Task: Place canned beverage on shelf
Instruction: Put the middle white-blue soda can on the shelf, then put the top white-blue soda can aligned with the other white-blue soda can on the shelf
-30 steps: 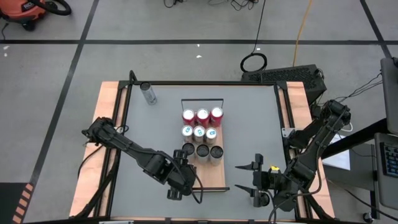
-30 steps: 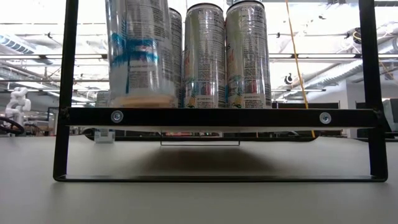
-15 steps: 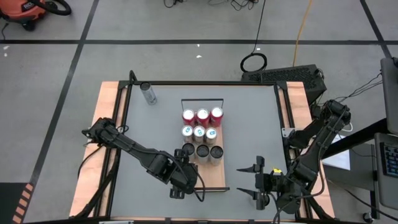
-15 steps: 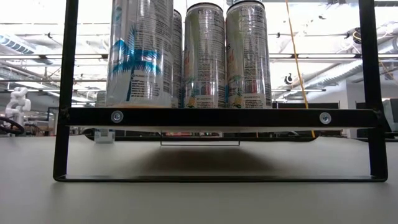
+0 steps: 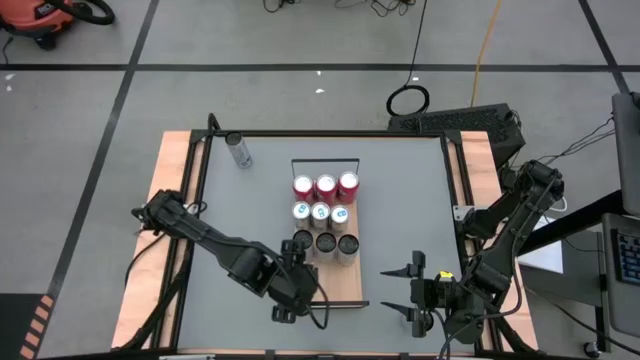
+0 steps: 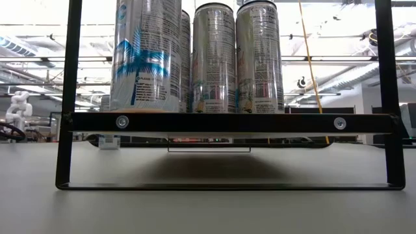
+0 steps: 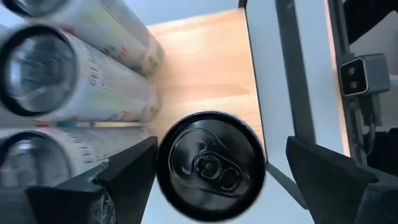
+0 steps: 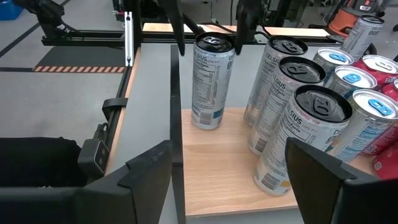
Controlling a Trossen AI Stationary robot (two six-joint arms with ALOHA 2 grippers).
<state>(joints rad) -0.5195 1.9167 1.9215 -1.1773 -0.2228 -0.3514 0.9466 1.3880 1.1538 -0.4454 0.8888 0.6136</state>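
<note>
since a second ago the left fingers (image 7: 211, 180) have spread off the can (image 7: 210, 165), which stands between them on the shelf (image 7: 205, 68). lifting crooked could clip and topple it. right fingers (image 8: 227, 180) released, waiting nearby.

A: In the low view, the nearest can on the shelf (image 6: 231, 122) is running off the picture's upper edge, so its lid isn't showing.

B: And the rows behind the front three are hiding almost entirely behind them.

A: From above, the left gripper (image 5: 291, 283) is covering much of the nearest can beside the shelf's near end.

B: The can labels there are probably too small for reading.
</note>
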